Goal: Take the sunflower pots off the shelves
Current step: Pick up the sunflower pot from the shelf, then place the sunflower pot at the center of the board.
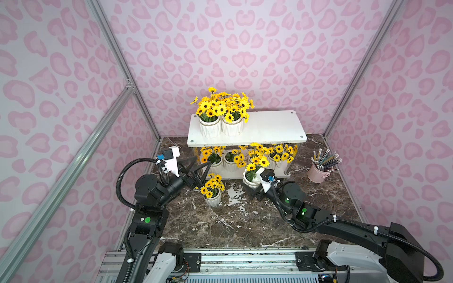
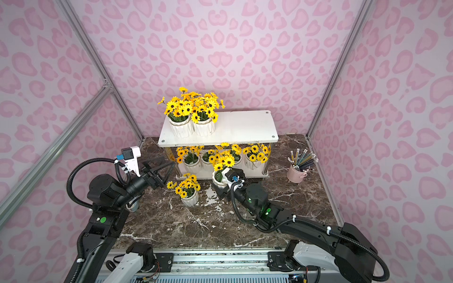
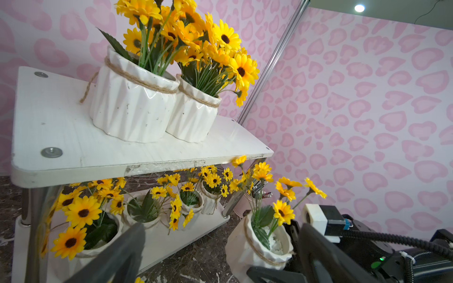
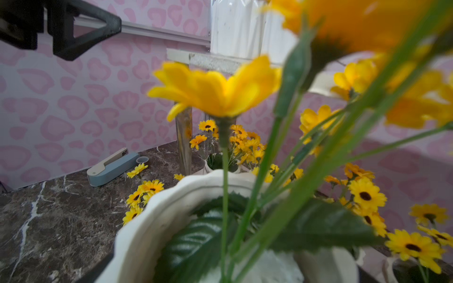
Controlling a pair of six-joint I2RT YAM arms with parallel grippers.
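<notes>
The white two-tier shelves point(image 1: 269, 127) stand at the back of the marble table. Two sunflower pots point(image 1: 209, 128) point(image 1: 232, 127) sit close together at the left end of the top board. Four more point(image 1: 217, 165) stand on the lower board, partly hidden by flowers. One pot point(image 1: 212, 199) stands on the table in front. My right gripper point(image 1: 252, 187) is shut on another pot point(image 3: 257, 245), off the shelf, just before the lower board. My left gripper point(image 1: 202, 164) hangs open and holds nothing, by the rack's left front leg.
A pink bucket of pencils point(image 1: 317, 174) stands on the table right of the rack. A grey-blue device point(image 4: 112, 166) lies by the left wall. White crumbs point(image 1: 232, 196) are scattered on the marble between the two low pots. Pink patterned walls close three sides.
</notes>
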